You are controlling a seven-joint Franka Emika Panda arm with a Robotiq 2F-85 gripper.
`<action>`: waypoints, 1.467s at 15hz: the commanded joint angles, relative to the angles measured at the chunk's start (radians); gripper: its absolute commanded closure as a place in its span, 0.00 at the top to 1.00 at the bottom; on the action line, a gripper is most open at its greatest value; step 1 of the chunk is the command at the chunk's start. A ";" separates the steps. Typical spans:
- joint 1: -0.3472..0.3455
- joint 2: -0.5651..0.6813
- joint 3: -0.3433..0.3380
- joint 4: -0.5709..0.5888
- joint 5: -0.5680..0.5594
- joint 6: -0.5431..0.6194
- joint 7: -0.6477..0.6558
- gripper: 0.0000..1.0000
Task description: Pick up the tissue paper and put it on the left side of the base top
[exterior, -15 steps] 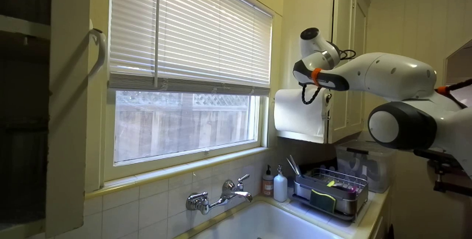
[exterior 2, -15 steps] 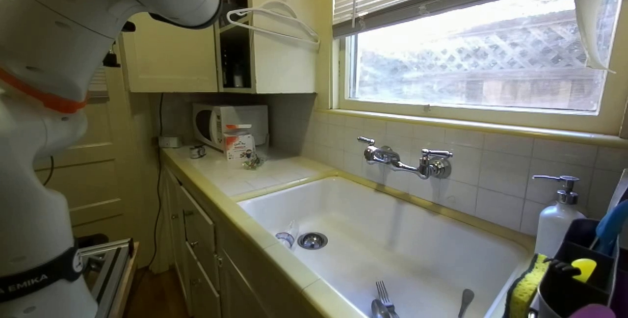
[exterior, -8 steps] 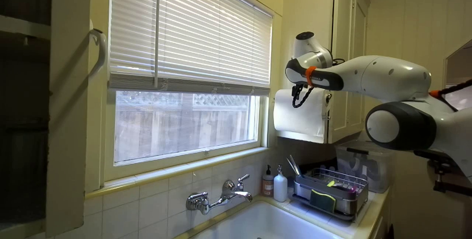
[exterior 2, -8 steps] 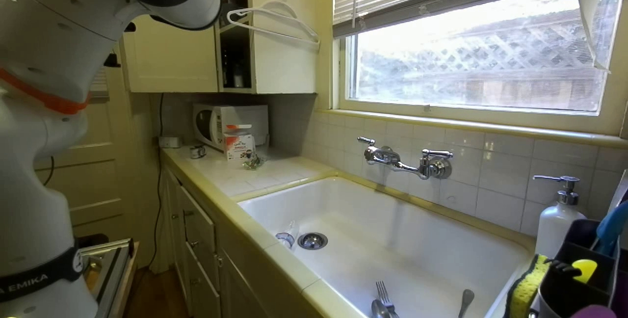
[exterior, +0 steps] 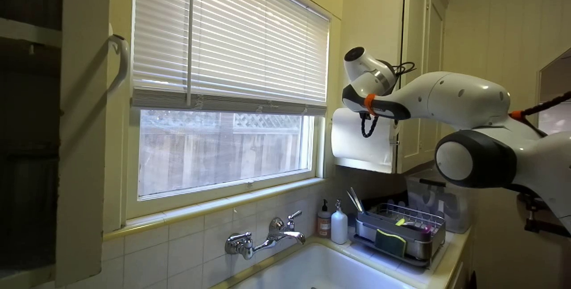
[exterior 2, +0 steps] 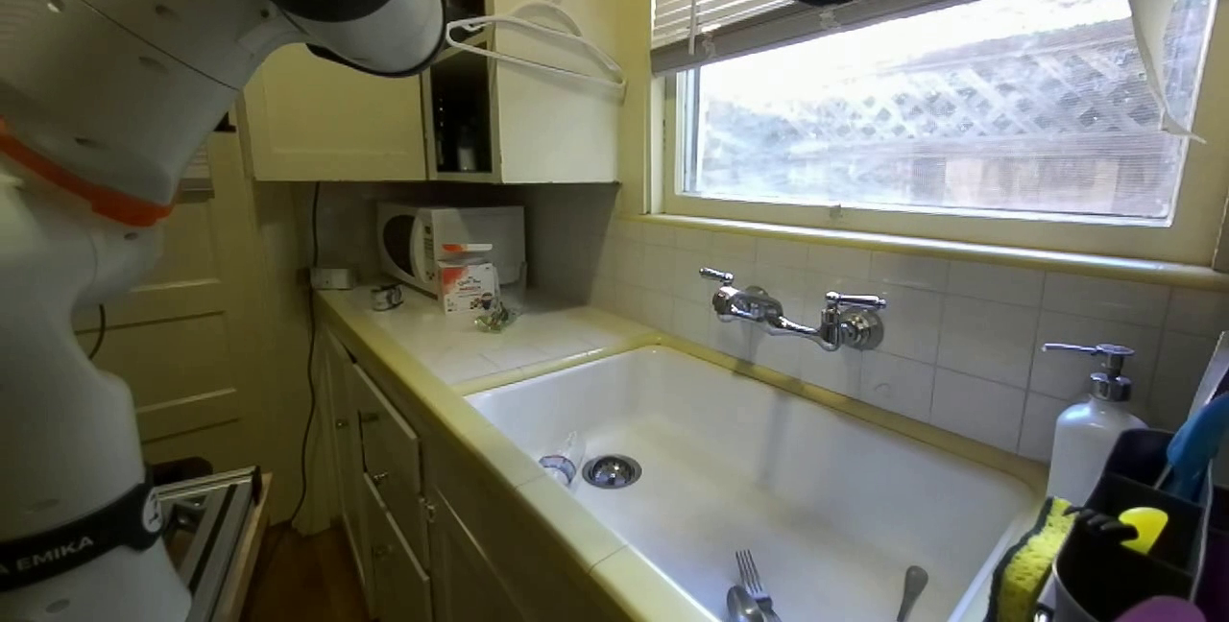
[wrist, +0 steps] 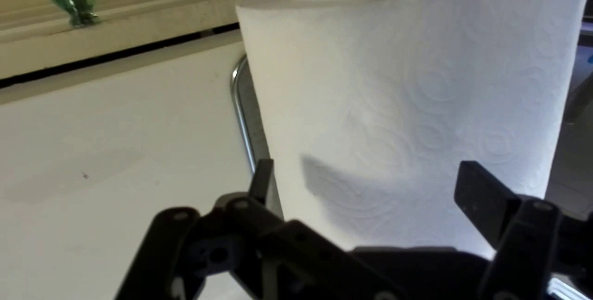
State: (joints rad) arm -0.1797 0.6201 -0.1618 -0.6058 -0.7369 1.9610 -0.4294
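"How does the hand point(wrist: 365, 175) stand?"

"Released; I have its black fingers point(wrist: 484, 203) spread wide, and the paper roll point(wrist: 407, 96) fills much of the wrist view just ahead of them; whether either one touches it, I can't tell."

"Where is the paper roll fixed?"

"On the side of the cabinet point(exterior: 372, 12), as I see in an exterior view, where my arm point(exterior: 468, 95) hides the hand; in the wrist view a thin metal bar point(wrist: 242, 119) shows between the paper roll and the cabinet's pale side, near one of the fingers; a green knob point(wrist: 74, 1) sits beyond the hand, up and to its left."

"And below the hand?"

"Well under it, the counter point(exterior: 453, 246) carries the dish rack point(exterior: 421, 249) and a white pump bottle point(exterior: 339, 229); the sink point(exterior: 312, 262) lies next to them; the tap point(exterior: 285, 234) juts out above the sink, lower than the hand too."
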 commanded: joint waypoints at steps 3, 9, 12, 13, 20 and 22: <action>0.027 0.038 -0.053 0.032 -0.071 -0.029 -0.003 1.00; 0.018 0.049 -0.069 0.032 -0.057 -0.039 -0.001 1.00; 0.018 0.052 -0.084 0.041 -0.061 -0.041 0.010 1.00; 0.017 0.051 -0.087 0.046 -0.058 -0.046 0.016 1.00; 0.011 0.041 -0.094 0.088 -0.042 -0.099 0.076 1.00; 0.007 0.072 -0.098 0.150 -0.018 -0.130 0.052 1.00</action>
State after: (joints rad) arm -0.1637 0.6515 -0.2489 -0.5421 -0.7828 1.8877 -0.3604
